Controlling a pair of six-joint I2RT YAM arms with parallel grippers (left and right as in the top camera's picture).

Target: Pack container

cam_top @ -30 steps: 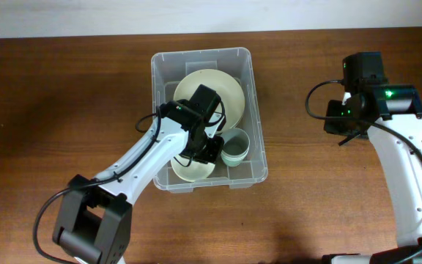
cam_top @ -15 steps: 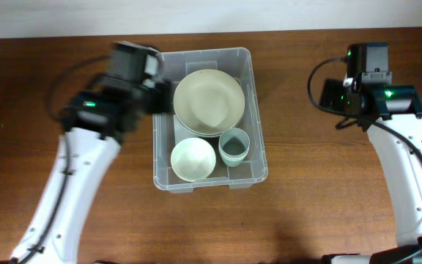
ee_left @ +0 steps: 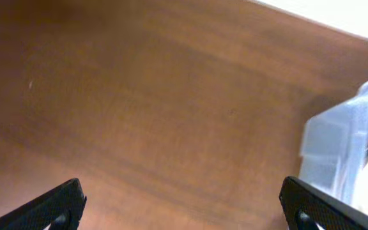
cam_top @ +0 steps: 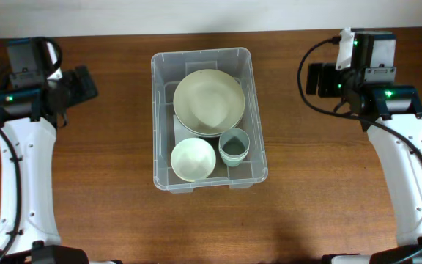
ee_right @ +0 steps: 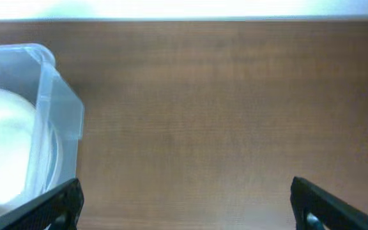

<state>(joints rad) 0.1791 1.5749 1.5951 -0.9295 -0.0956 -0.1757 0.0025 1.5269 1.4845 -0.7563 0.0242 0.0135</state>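
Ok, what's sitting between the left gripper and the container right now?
Only bare table between the left gripper and the container, seen in the overhead and left wrist views.

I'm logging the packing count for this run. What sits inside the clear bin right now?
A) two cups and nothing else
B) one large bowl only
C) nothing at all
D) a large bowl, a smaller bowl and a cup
D: the overhead view shows a large pale bowl, a smaller bowl and a grey-green cup inside the container.

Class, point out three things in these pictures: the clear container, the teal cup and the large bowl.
container [cam_top: 200, 60], overhead view, bare far end.
teal cup [cam_top: 234, 147], overhead view, inside its mouth.
large bowl [cam_top: 209, 101], overhead view, its centre.
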